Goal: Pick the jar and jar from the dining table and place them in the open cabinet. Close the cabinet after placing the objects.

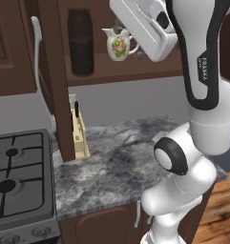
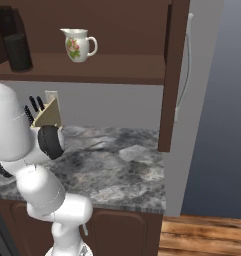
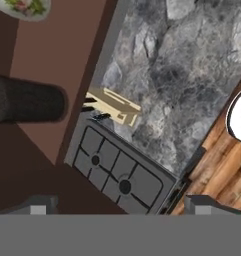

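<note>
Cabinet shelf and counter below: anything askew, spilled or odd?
Nothing stands out. The tall dark brown-black jar and the white floral jug stand upright and apart on the brown wooden cabinet shelf. The tan knife block sits upright on the grey marbled counter. No spills.

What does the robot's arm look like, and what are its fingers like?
The arm is smooth, rounded and glossy white, with dark bands at its joints, a round black cap on one joint and small FRANKA lettering down one side. In the hand view, the gripper has two small dark grey, blocky fingertips.
</note>
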